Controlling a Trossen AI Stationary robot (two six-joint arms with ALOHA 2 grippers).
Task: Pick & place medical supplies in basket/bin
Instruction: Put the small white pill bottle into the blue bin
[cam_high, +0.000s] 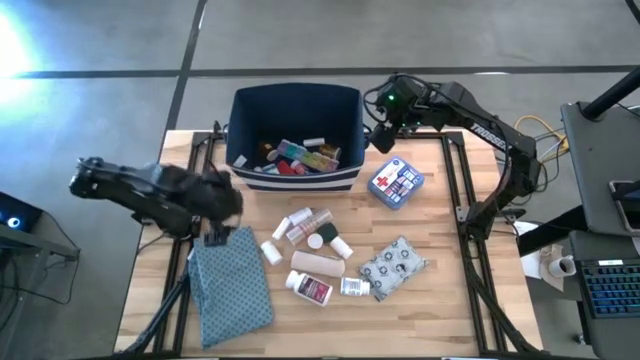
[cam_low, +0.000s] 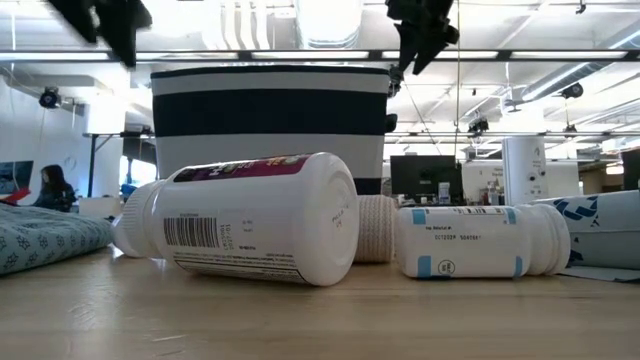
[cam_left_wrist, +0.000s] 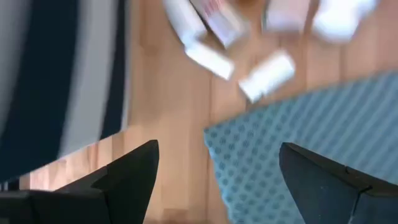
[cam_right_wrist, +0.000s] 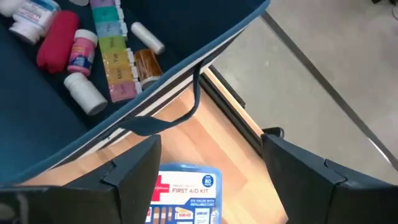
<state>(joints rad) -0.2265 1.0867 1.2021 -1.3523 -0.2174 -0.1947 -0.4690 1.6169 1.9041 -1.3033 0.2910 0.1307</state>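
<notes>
Nearest my low camera lies a large white pill bottle (cam_low: 250, 215) on its side. Left to right: my left gripper (cam_high: 218, 208), released and empty, hovers over the teal cloth (cam_high: 230, 285); loose supplies lie between; my right gripper (cam_high: 382, 135), also spread and empty, hangs at the navy bin (cam_high: 295, 105) corner, above the first-aid box (cam_high: 396, 182). Risk, as I judge it: descending here could snag the bin's handle (cam_right_wrist: 177, 115) or wall.

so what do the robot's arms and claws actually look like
Both arms are dark, jointed links. The right arm carries white lettering, a green light near its wrist and looping black cables. Each claw, left claw and right claw, has two flat, black, wedge-shaped fingers.
</notes>
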